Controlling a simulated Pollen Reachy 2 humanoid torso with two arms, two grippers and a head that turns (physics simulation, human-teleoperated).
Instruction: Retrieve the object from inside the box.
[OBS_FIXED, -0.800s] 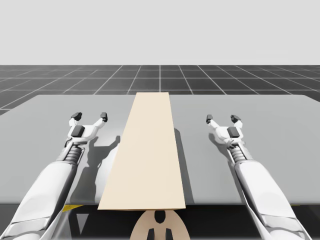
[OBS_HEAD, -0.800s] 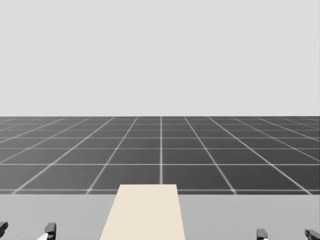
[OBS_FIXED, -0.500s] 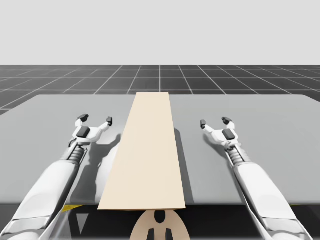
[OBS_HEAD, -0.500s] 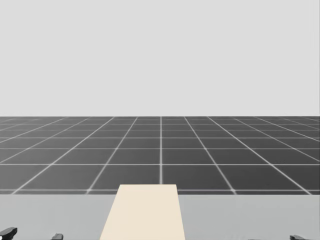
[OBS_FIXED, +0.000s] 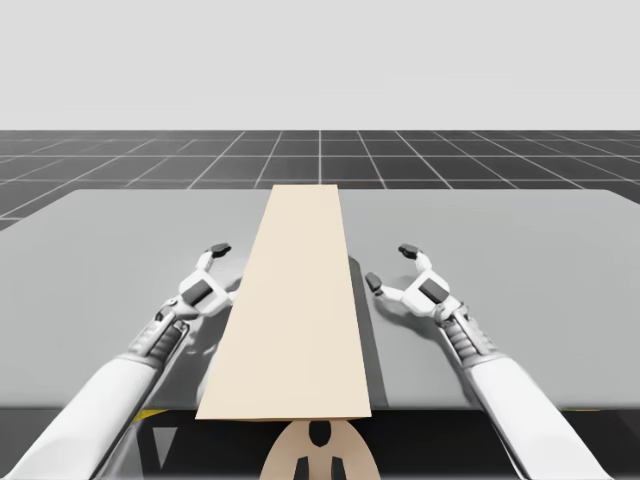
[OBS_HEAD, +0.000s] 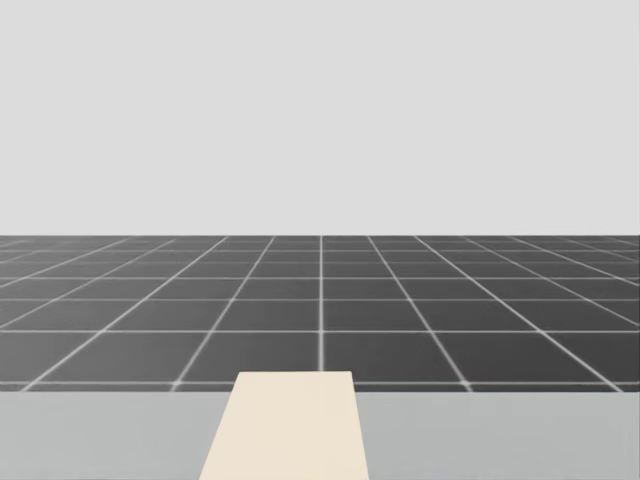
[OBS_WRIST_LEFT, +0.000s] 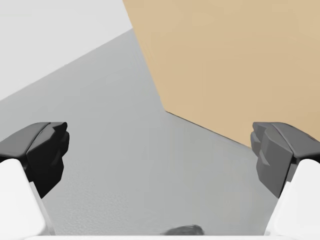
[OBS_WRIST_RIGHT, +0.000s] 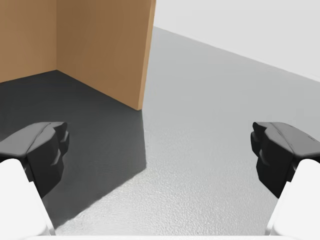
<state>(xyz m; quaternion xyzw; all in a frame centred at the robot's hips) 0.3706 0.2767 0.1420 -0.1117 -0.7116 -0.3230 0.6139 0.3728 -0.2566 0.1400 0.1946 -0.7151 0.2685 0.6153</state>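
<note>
My left gripper (OBS_FIXED: 222, 268) and right gripper (OBS_FIXED: 391, 267) are both spread wide and empty, 1 each side of the box (OBS_FIXED: 290, 300) on the table (OBS_FIXED: 120, 240). The object's hidden under the closed top. I'd square up on both sides and squeeze evenly.

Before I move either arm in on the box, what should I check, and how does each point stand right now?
1. Left gripper open and empty: ok.
2. Right gripper open and empty: ok.
3. Right gripper apart from box: ok.
4. Left gripper apart from box: cannot tell; it overlaps the box edge in the high view.
5. Way into box: cannot tell; its top looks like one flat panel.
6. Where the object lies: cannot tell.
</note>
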